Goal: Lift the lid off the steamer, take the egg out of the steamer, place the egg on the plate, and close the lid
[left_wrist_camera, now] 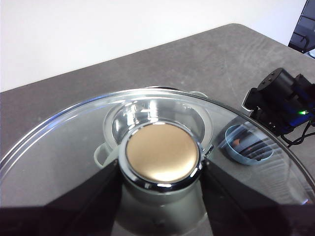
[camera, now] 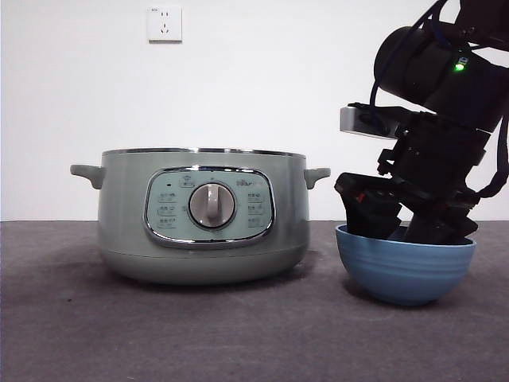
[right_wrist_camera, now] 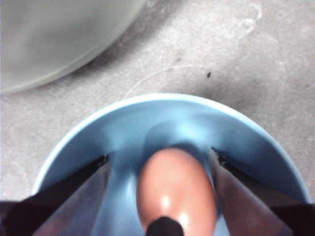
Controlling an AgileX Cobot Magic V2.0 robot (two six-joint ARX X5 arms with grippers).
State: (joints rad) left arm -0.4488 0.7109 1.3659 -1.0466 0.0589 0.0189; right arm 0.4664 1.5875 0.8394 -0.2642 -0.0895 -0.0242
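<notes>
The bench [camera: 159, 334] runs nearest the front camera, grey and matte, carrying everything else. On it sits the pot [camera: 203, 215], uncovered, its rim bare. To one side, held up out of the front view, is the lid [left_wrist_camera: 59, 162]: the left gripper [left_wrist_camera: 161, 169] has its fingers clamped on the knob [left_wrist_camera: 162, 152] at either side, with the pot and bowl visible through the glass below. A slack grip there could let the glass tilt or slide, and a tilted lid may land askew and catch on the pot's rim when it is put back.

Just beside the pot stands the bowl [camera: 406, 274]. The right gripper [right_wrist_camera: 165, 196] reaches down into it, and the egg [right_wrist_camera: 174, 189] lies between its fingers, low in the bowl. The fingers stand a little apart from the egg's sides, so it seems released or close to it; I cannot tell whether it rests on the bottom. If it does not, it could drop and crack. Pulling out at a slant could nudge the egg or tip the bowl.
</notes>
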